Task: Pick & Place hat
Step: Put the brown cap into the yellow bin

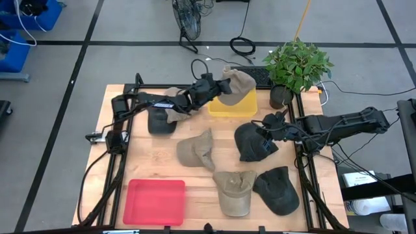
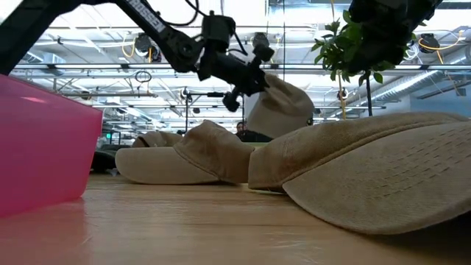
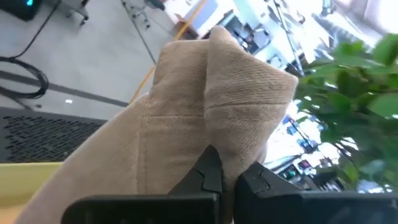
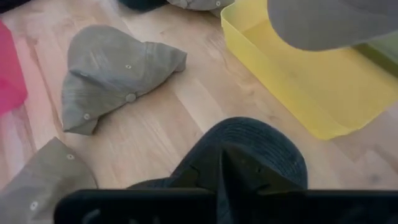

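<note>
My left gripper (image 1: 218,88) is shut on a tan hat (image 1: 239,83), which it carries in the air over the yellow bin (image 1: 231,109) at the table's far side. The low view shows this hat (image 2: 283,107) hanging from the gripper (image 2: 254,77). My right gripper (image 1: 265,132) is high over the table's right middle and shut above a black hat (image 1: 250,144) that lies on the wood next to the bin. In the right wrist view the black hat (image 4: 261,140) fills the space ahead of the fingers. My left gripper (image 3: 231,177) pinches a fold of the tan hat's cloth (image 3: 233,152) between its two fingers, reaching level from the table's left. The hat is lifted clear and droops beyond and below the fingers. My right gripper (image 4: 225,171) hovers shut and empty above the black hat, slanting down from the table's right. The hat rests on the table.
Other hats lie about: a dark one (image 1: 159,120) and a tan one (image 1: 172,97) under the left arm, an olive one (image 1: 198,149) mid-table, a tan one (image 1: 234,192) and a dark green one (image 1: 278,188) near the front. There is also a red bin (image 1: 156,201) front left and a potted plant (image 1: 296,65) far right.
</note>
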You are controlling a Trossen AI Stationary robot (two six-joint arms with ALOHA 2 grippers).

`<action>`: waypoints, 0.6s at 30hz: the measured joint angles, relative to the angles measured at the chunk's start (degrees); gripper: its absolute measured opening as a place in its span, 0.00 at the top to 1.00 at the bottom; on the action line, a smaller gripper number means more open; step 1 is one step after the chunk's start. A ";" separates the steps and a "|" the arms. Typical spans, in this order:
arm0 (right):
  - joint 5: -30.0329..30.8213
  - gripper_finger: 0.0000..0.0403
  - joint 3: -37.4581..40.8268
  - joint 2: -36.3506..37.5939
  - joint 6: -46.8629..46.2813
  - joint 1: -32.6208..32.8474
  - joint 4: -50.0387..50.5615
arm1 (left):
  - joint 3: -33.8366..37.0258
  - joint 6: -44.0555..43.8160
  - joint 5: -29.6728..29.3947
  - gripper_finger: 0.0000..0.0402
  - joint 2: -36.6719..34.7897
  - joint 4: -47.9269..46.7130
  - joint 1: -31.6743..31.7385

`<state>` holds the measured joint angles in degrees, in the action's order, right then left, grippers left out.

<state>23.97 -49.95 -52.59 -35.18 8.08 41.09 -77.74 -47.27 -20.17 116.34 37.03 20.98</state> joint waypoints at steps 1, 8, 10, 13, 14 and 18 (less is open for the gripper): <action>0.00 0.96 0.00 0.22 0.08 0.00 0.18 | -0.36 -0.77 -0.60 0.98 0.73 0.08 -0.04; -0.18 1.00 0.00 2.02 1.46 0.00 2.10 | -0.18 -4.33 -9.36 0.95 3.83 0.06 -2.10; -0.19 0.99 0.00 2.46 1.62 0.00 2.41 | -0.15 -5.51 -11.32 0.94 4.54 0.10 -2.76; -0.14 0.99 0.00 2.79 2.10 0.00 2.53 | -0.14 -8.27 -12.47 0.94 4.59 -1.05 -3.50; -0.15 1.00 0.00 2.86 2.35 0.00 2.53 | -0.14 -8.49 -13.21 0.94 4.56 -1.58 -3.79; -0.11 1.00 0.00 3.15 2.92 -0.16 2.46 | -0.14 -7.23 -14.79 0.96 4.58 -2.66 -4.40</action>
<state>23.86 -49.95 -49.44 -32.25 7.92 43.55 -77.89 -54.50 -34.96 120.92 34.37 16.58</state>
